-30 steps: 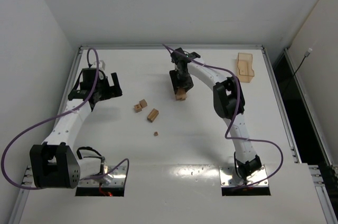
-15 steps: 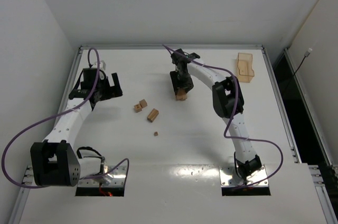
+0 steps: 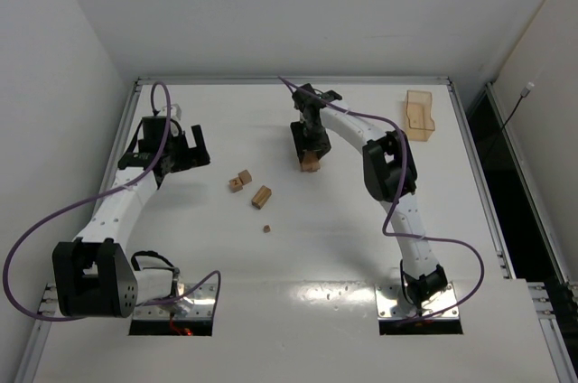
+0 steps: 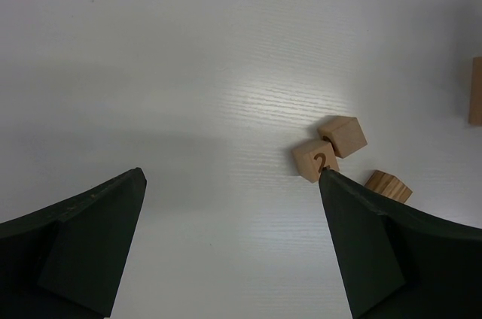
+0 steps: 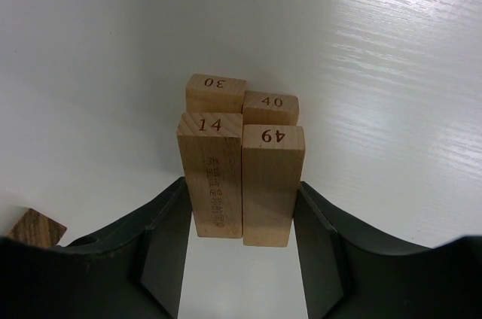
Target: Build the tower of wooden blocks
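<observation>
Paired wood blocks (image 5: 267,191), lengthwise between jaws (gripped)

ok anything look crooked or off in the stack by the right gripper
Slightly. Between the fingers of the right gripper, block 49 sits staggered against block 14, their ends not flush; block 30 and block 40 beyond them are offset the same way. Nothing spilled or damaged.

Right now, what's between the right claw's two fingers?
Two wood blocks, marked 14 and 49, side by side, pinched by the right gripper; the right wrist view shows it.
</observation>
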Robot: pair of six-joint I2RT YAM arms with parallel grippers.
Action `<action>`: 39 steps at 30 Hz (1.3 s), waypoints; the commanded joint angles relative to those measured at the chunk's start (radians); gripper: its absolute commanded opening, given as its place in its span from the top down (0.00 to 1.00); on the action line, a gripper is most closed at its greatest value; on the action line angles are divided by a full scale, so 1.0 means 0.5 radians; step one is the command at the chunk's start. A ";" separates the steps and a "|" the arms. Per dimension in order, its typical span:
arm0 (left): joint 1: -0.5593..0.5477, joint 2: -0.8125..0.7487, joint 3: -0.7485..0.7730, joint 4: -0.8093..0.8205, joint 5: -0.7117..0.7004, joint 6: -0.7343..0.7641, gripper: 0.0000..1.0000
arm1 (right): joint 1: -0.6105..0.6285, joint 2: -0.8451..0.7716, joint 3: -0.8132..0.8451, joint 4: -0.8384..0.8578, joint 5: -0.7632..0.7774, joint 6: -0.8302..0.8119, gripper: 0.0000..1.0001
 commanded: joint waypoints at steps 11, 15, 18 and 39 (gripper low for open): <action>-0.016 0.013 -0.006 0.079 0.045 -0.027 0.00 | -0.001 0.043 0.044 0.053 -0.067 0.036 0.06; -0.016 0.013 -0.006 0.080 0.045 -0.027 0.00 | -0.001 -0.040 0.062 0.053 -0.091 -0.026 0.00; -0.016 0.013 -0.024 0.080 0.064 -0.027 0.00 | -0.019 -0.178 0.062 0.053 -0.091 -0.047 0.00; 0.355 0.154 0.196 -0.135 -0.163 -0.153 0.00 | 0.293 -0.844 -0.316 0.161 -0.714 -0.590 0.00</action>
